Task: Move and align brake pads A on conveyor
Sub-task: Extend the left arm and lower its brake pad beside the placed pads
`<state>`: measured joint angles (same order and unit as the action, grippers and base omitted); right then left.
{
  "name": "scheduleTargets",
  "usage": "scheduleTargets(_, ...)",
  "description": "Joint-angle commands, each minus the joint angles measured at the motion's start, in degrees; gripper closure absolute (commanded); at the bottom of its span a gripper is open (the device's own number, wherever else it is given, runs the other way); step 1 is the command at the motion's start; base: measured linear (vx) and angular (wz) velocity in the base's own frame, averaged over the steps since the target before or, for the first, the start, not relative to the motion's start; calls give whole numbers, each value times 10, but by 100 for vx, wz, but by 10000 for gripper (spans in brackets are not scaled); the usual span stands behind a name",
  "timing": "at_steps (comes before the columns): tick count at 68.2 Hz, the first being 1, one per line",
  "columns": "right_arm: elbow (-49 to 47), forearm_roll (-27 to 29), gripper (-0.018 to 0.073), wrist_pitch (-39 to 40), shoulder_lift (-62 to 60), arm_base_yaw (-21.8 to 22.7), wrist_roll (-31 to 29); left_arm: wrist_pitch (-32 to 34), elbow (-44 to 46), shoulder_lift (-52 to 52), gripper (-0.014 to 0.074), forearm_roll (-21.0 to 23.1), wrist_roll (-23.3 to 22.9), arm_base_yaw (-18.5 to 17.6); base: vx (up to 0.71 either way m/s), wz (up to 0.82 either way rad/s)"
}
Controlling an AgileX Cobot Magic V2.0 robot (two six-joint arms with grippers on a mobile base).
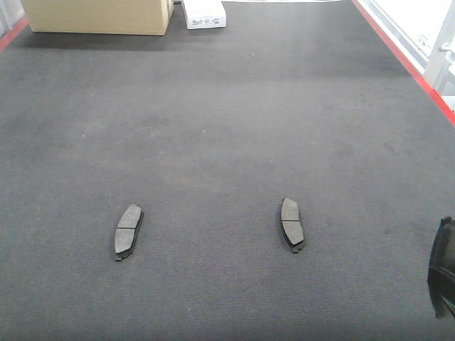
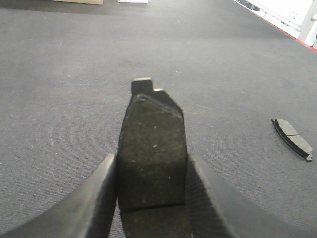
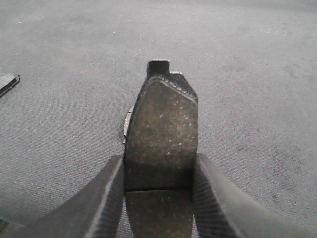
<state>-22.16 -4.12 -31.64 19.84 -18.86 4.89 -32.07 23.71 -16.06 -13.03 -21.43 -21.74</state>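
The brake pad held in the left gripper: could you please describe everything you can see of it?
The held brake pad is a flat, dark grey-brown piece with a rough, speckled friction face. Its far end narrows to chamfered corners and a small square tab. A groove crosses it low in the left wrist view. It points away from the camera above the conveyor, clamped on both long edges by the left gripper.

Left gripper point(image 2: 152, 191) clamps brake pad point(image 2: 152, 148) lengthwise, tab outward; second pad point(image 2: 292, 138) flat on conveyor point(image 2: 74, 99) at right.
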Motion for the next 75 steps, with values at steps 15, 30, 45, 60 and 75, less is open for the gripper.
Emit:
scheduleTargets(15, -18, -5, 545, 51, 3, 0, -2, 138, 16, -57, 602, 43, 32, 0, 0, 0)
scheduleTargets(30, -18, -5, 545, 51, 3, 0, -2, 190, 62, -234, 596, 123, 171, -2, 0, 0)
scheduleTargets(45, -18, -5, 545, 51, 3, 0, -2, 191, 159, -405, 589, 190, 284, -49, 0, 0)
scheduleTargets(60, -18, -5, 545, 51, 3, 0, -2, 160, 269, -575, 586, 194, 277, -120, 0, 0)
scheduleTargets(75, -18, -5, 545, 51, 3, 0, -2, 67, 389, -722, 578, 192, 173, -130, 0, 0)
